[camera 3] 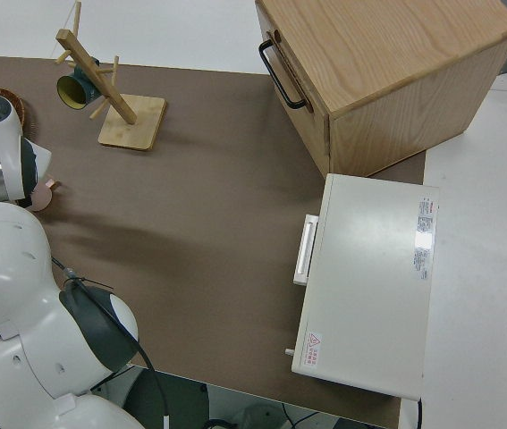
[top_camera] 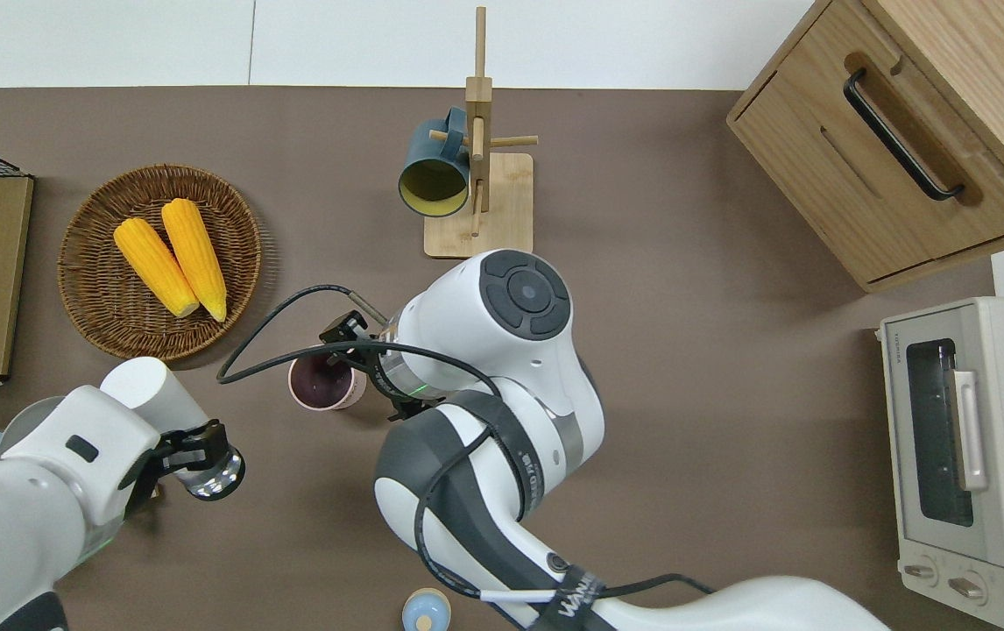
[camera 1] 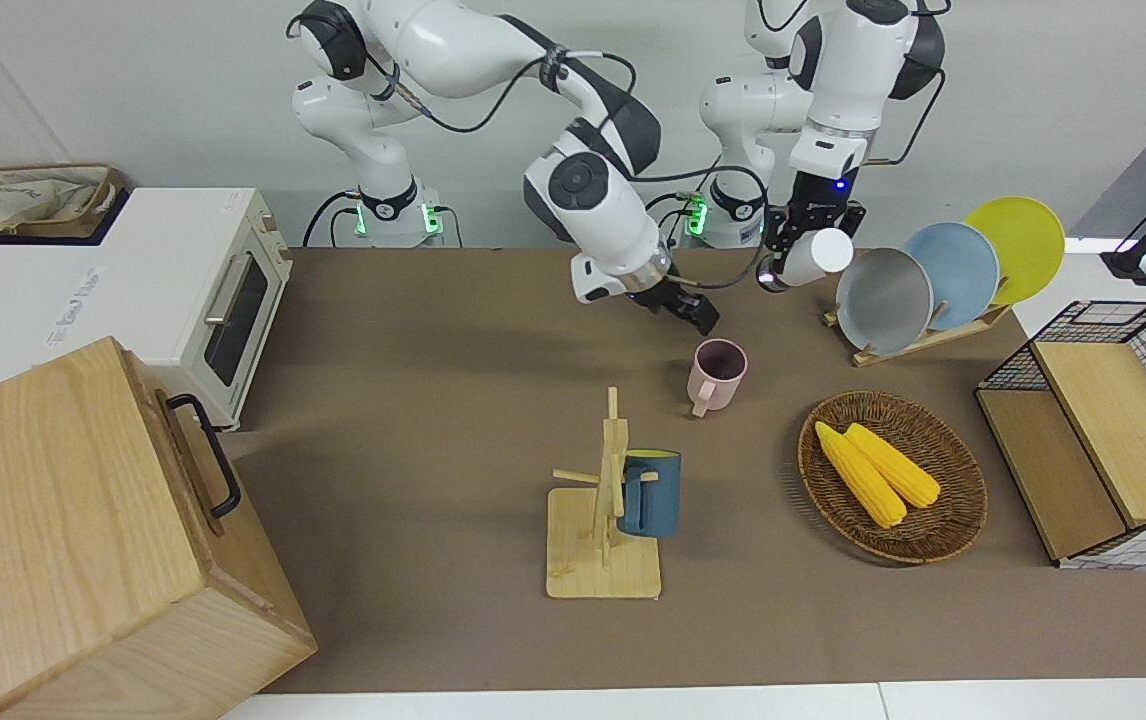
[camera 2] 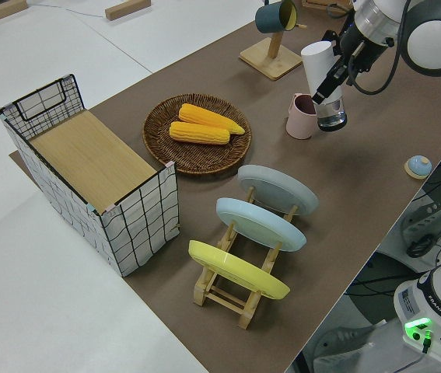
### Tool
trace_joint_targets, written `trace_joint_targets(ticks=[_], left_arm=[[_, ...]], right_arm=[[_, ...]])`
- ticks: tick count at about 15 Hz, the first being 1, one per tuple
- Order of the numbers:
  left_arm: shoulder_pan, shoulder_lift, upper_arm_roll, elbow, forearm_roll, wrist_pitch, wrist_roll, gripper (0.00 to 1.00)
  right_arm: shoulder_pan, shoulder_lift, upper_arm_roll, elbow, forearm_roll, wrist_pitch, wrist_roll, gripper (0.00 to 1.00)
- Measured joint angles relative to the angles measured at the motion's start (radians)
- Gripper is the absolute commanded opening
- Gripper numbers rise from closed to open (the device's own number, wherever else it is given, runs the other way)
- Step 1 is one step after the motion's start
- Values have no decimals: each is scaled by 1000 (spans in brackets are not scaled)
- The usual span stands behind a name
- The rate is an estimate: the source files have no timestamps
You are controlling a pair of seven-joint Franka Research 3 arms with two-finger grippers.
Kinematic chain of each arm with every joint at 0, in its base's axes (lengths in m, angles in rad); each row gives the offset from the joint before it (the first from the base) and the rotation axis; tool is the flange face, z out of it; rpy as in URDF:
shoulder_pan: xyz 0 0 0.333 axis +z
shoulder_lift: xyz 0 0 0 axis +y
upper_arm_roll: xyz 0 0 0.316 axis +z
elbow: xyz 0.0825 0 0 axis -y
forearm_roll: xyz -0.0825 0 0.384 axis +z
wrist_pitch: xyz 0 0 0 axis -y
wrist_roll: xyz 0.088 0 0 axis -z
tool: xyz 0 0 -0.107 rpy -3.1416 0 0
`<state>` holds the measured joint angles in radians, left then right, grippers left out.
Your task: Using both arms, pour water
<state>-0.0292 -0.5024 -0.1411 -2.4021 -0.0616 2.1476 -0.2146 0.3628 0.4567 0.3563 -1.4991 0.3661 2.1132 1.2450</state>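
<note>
Two grippers engaged: our left gripper (camera 1: 801, 252) grips a white bottle (camera 1: 818, 254), tilted, beside the pink mug (camera 1: 719, 373); right gripper (camera 1: 690, 308) over mug, aperture indeterminate.

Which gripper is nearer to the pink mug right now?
The right gripper: it sits just over the pink mug. The left gripper, holding a white bottle tilted, is off toward the plate rack.
</note>
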Motion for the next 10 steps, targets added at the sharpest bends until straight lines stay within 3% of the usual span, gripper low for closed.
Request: trace_joint_targets(ticks=[2, 5, 8, 10], left_arm=[[-31, 0, -4, -15, 0, -2, -14, 127], [-59, 0, -13, -52, -12, -3, -15, 127], [-86, 2, -33, -76, -32, -2, -15, 127], [-97, 8, -45, -89, -39, -2, -15, 127]], right_arm=[[-78, -80, 1, 1, -22, -138, -69, 992], [-223, -200, 0, -8, -85, -343, -293, 992], [-281, -252, -4, -34, -202, -405, -449, 990], [-294, -278, -41, -44, -240, -430, -569, 992]])
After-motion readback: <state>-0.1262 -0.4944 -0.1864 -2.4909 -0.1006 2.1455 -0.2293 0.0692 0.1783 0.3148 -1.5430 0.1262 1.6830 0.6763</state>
